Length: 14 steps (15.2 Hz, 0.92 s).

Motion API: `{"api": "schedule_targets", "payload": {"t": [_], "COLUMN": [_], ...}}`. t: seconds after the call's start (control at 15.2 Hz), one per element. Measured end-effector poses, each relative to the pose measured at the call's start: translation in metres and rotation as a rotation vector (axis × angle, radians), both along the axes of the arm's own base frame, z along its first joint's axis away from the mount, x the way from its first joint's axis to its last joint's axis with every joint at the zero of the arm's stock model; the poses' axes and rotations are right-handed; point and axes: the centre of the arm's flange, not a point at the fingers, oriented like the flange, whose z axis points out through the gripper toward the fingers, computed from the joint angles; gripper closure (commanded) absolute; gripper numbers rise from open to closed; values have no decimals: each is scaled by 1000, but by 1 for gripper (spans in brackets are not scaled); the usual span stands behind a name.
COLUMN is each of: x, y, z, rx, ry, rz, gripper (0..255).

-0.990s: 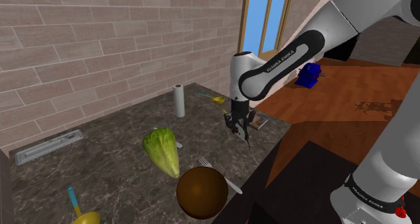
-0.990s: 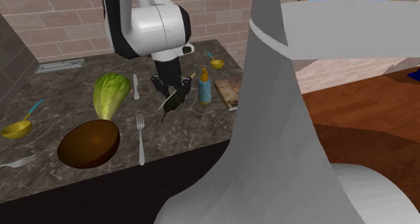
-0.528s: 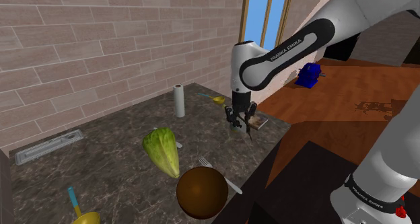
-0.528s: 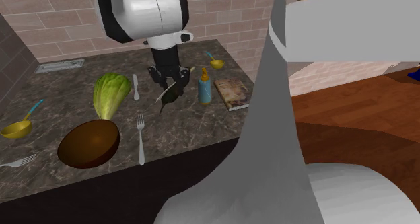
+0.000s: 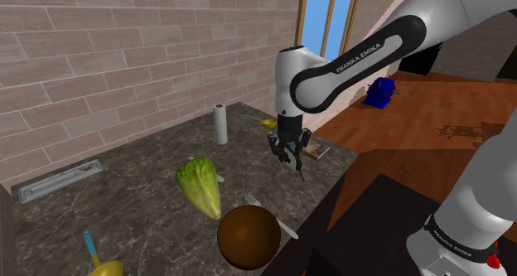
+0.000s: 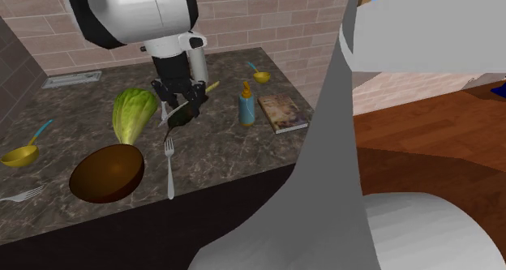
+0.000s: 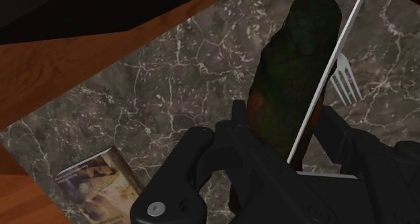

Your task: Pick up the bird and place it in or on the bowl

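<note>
The dark bird [image 7: 286,61] hung in the air above the marble counter [image 6: 227,151], in the second exterior view just right of the lettuce [image 6: 132,114] and apart from the brown bowl [image 6: 105,173] at the near left. I judged it could slip out during the carry, because much of its body reached beyond the fingertips. The gripper [image 6: 180,106] was closed on the bird, its fingers clasping the lower part from both sides.

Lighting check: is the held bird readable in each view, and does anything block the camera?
Shoulder view: light is even, and the bird is a small dark shape in the gripper, unblocked. Second exterior view: the arm's grey link covers the right half, but the bird shows against the counter. Wrist view: the bird looks dim, dark green, clasped between the fingers.
</note>
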Motion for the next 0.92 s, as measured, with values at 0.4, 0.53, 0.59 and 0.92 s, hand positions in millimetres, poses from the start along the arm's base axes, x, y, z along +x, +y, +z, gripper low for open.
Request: {"api": "schedule_targets", "payload": {"t": [0.4, 0.53, 0.59, 0.92], "x": [-22, -31, -35, -54], "y": [79, 104, 117, 178], "z": [-2, -2, -1, 2], "rx": [0, 0, 0, 0], "ry": [1, 0, 0, 0], "rz": [1, 1, 1, 0], "gripper": [255, 255, 255, 255]}}
